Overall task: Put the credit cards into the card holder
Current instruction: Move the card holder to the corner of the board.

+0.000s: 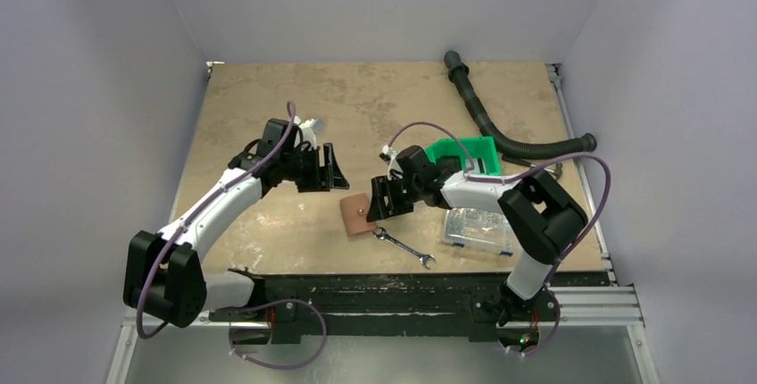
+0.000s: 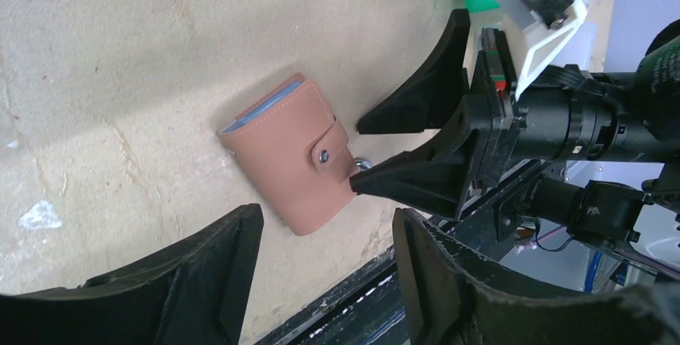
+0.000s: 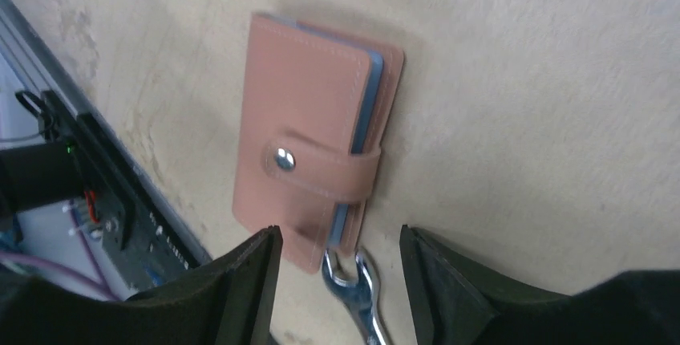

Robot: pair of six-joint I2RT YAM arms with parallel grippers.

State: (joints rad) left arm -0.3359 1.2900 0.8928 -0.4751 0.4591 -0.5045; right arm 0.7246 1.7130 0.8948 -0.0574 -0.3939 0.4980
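From above, the card holder (image 1: 357, 216) is seen lying flat on the tabletop (image 1: 375, 98), near the front edge and between the two arms. The left fingers (image 1: 332, 168) are held just beyond it and to its left, and the right fingers (image 1: 384, 198) are just beside its right edge. A wrench (image 1: 403, 247) lies just to the right of the card holder, nearer the front. A green bin (image 1: 462, 154), a clear plastic box (image 1: 478, 228) and a black ribbed hose (image 1: 500, 125) are found further right.

In the left wrist view, the left fingers (image 2: 232, 241) are spread wide and nothing is held between them. The card holder (image 2: 289, 160) is shown closed, with its strap snapped over the cover. A thin blue edge of the cards (image 2: 265, 104) is visible between the covers. The right fingers (image 2: 417, 176) are also parted, with one tip at the strap side of the card holder; whether it touches cannot be told.

In the right wrist view, the right fingers (image 3: 257, 257) are set wide apart and nothing is gripped. The card holder (image 3: 309, 136) lies shut on the tabletop beyond the tips. The blue edges of the cards (image 3: 367, 112) show along its open side. The head of the wrench (image 3: 357, 297) rests against the near end of the card holder.
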